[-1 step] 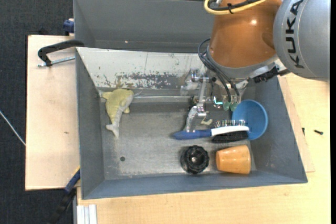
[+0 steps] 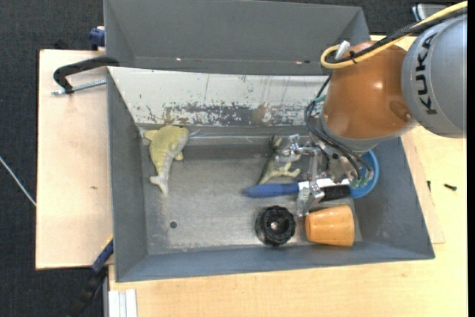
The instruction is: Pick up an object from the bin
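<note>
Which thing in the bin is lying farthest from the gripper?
The pale yellow fish-shaped toy, alone at the left of the bin; the orange cup, black knob and flat blue tool all crowd beside the gripper.

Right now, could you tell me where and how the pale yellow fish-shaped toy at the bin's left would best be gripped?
Probably across the yellow fish toy at its thick mid-body, coming straight down from above. It lies flat on the floor of the bin, its tail toward the front, with no other thing touching it, so its flanks look reachable. The tail seems too thin to hold.
</note>
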Controlling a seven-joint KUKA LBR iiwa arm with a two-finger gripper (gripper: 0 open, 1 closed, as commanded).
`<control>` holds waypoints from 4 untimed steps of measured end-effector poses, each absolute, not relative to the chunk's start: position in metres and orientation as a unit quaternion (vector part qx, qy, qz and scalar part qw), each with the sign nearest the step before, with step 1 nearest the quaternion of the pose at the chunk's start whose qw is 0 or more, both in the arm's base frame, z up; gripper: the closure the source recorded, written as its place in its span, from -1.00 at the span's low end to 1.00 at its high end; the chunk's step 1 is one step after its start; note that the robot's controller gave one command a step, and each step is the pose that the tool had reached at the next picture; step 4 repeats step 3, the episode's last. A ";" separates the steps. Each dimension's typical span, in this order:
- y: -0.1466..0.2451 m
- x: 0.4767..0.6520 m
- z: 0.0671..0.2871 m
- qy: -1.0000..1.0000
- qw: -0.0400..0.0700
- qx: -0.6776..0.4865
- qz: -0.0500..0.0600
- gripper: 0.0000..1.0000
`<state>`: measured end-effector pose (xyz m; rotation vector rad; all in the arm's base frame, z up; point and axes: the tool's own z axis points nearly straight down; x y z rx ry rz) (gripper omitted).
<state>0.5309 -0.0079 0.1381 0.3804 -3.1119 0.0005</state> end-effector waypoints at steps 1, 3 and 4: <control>-0.008 0.546 0.092 -0.976 -0.008 0.219 -0.001 -1.00; 0.005 0.550 0.220 -0.974 -0.007 0.225 0.001 1.00; 0.005 0.550 0.220 -0.974 -0.007 0.225 0.001 1.00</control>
